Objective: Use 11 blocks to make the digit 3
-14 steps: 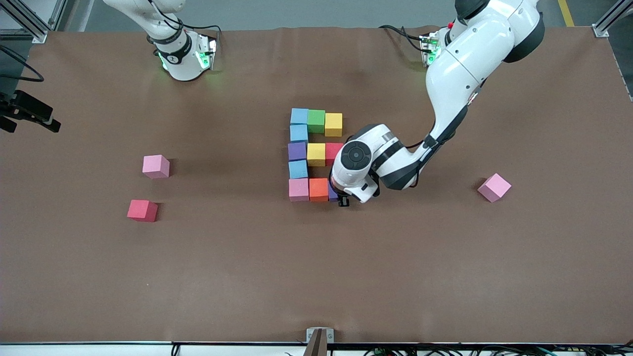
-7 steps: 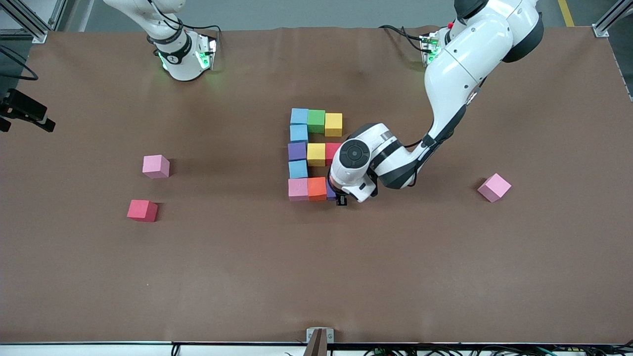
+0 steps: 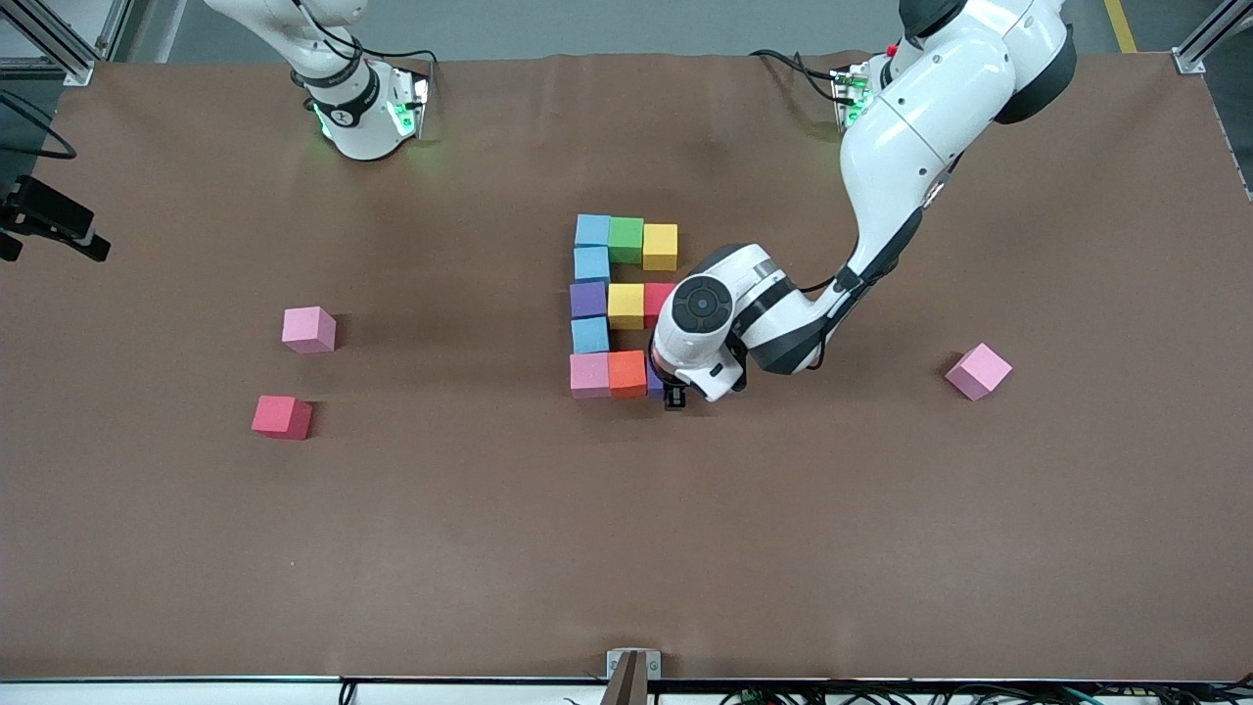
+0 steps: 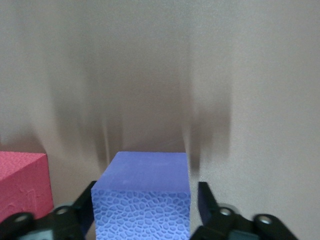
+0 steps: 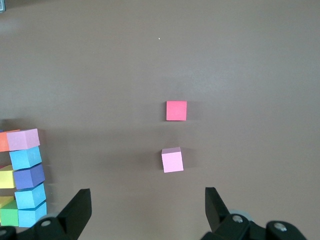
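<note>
Left gripper (image 4: 145, 220), fingers parted just clear of the purple block (image 4: 142, 200), seats it beside the orange block (image 3: 627, 373), completing the digit 3's (image 3: 617, 305) last bar; right gripper (image 5: 145, 212) waits, wide.

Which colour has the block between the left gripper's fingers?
Purple block, seen best in the left wrist view.

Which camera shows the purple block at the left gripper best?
The left wrist view: the purple block fills the space between the gripper's fingers. The front view shows only a sliver beside the orange block; the right wrist view shows none.
</note>
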`<state>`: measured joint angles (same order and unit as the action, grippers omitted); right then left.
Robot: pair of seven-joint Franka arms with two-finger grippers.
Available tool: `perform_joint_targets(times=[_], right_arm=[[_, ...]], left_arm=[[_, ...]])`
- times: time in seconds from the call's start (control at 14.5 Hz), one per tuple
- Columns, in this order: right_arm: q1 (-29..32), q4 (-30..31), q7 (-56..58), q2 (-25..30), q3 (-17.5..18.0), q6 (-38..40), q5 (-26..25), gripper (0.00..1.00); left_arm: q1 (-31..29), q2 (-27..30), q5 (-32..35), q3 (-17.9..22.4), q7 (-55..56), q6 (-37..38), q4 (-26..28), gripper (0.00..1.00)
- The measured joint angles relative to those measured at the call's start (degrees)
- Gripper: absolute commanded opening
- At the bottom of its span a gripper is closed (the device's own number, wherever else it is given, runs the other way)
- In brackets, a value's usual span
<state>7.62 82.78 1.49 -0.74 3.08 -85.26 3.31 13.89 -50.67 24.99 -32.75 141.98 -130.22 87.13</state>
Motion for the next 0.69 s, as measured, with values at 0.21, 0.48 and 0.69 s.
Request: perform_joint_targets(times=[0.21,0.48,0.69], right_arm=[[0.0,-0.2,0.0,0.0,0.0,0.0,0.0,1.0],[0.0,-0.4,0.0,0.0,0.0,0.0,0.0,1.0],[0.0,-0.4,0.0,0.0,0.0,0.0,0.0,1.0]], left_arm=[[-0.2,0.6,0.0,0.0,-0.4,-0.2,-0.4,1.0],[-0.5,3.6,0.0,0.0,-2.3,1.0,-0.7,1.0],[-1.2,7.2,0.0,0.0,-6.0,5.1,-1.4,1.0]])
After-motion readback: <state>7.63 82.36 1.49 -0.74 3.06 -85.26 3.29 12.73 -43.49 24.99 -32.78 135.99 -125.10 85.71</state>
